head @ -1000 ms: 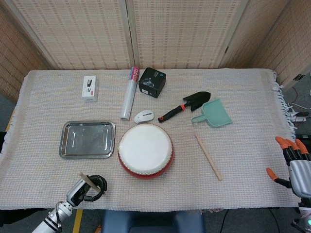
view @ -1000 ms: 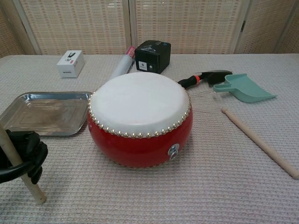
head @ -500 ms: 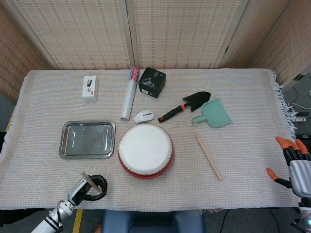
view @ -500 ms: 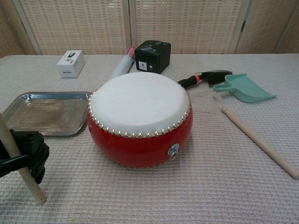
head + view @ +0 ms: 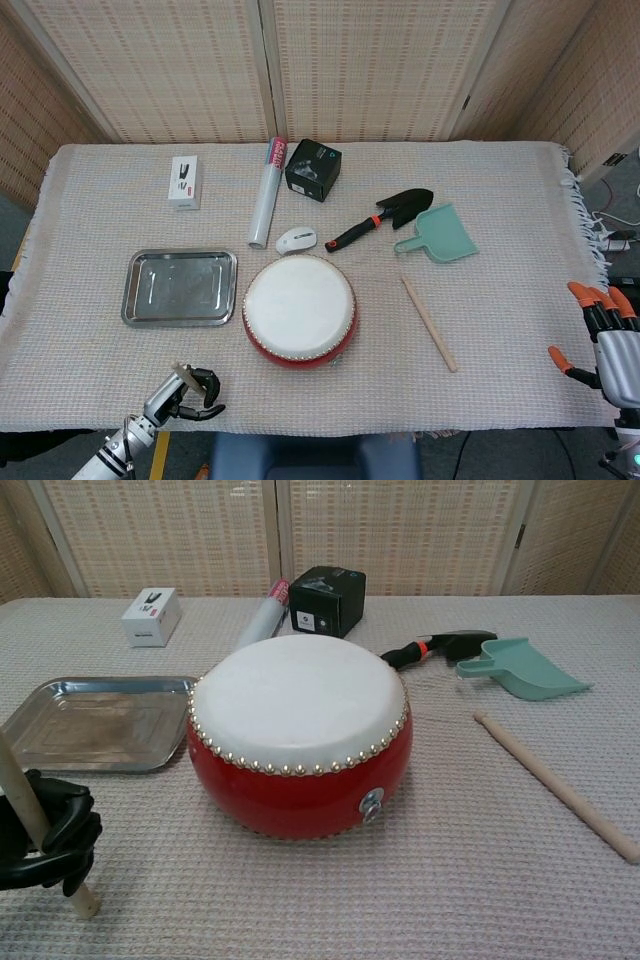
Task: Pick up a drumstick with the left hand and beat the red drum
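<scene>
- The metal tray (image 5: 180,287) is lying flat to the left of the red drum (image 5: 299,311), apart from it; nothing is showing inside the tray, only its shiny floor.
- The teal scoop (image 5: 440,235) is sitting right of the drum and further back, with nothing showing in its pan; the black trowel (image 5: 392,217) is lying just beside it, its red-banded handle pointing toward a white mouse (image 5: 296,239).
- The red drum is standing upright near the table's middle, its white skin facing up; the mouse is sitting just behind it.
- The left hand (image 5: 45,832) is gripping a drumstick (image 5: 35,824) at the near-left edge of the cloth (image 5: 520,200), its dark fingers curling round the shaft; the stick is tilting, its lower end pointing down at the cloth; the hand is sitting well apart from the drum.
- A second drumstick (image 5: 429,323) is lying on the cloth right of the drum, with bare cloth on both its sides.
- The right hand (image 5: 600,335) is hovering off the table's right edge, its orange-tipped fingers spread and holding nothing.
- Along the back are lying a white box (image 5: 184,181), a rolled tube (image 5: 266,193) and a black box (image 5: 313,169); bare cloth is stretching across the far-right corner.
</scene>
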`<action>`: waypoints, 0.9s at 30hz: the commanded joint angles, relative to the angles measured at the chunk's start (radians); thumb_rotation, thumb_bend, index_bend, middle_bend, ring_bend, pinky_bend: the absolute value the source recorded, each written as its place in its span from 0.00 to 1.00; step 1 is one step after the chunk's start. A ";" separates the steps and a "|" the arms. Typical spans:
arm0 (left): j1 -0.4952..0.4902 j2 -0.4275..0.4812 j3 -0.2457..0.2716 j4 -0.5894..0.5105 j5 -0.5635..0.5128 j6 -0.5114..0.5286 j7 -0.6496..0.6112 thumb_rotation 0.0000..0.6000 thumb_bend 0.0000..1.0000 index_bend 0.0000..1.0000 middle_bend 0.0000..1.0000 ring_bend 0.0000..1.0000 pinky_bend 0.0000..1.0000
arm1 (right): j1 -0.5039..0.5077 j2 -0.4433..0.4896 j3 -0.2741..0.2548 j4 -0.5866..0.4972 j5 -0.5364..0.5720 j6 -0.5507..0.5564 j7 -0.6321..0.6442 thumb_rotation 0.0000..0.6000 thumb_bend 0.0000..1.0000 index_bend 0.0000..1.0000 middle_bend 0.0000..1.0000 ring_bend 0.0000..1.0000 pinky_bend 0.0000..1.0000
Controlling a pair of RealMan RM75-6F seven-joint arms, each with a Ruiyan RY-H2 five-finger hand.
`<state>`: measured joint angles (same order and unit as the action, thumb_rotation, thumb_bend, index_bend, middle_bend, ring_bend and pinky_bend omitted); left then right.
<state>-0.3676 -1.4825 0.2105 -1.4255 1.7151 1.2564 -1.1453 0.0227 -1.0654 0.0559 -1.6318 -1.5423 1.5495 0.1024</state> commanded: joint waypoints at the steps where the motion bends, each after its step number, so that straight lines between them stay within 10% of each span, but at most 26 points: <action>1: 0.005 -0.013 0.004 0.012 0.004 0.002 0.035 0.78 0.21 0.78 0.77 0.73 0.63 | -0.001 0.000 0.000 -0.001 0.000 0.001 -0.001 1.00 0.24 0.07 0.10 0.00 0.05; 27: 0.008 -0.101 0.002 0.068 -0.034 -0.036 0.026 1.00 0.24 0.93 0.90 0.85 0.75 | 0.001 0.000 0.003 -0.006 0.007 -0.004 -0.012 1.00 0.24 0.06 0.10 0.00 0.05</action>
<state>-0.3606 -1.5804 0.2149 -1.3592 1.6840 1.2214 -1.1165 0.0234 -1.0658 0.0593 -1.6383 -1.5351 1.5451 0.0907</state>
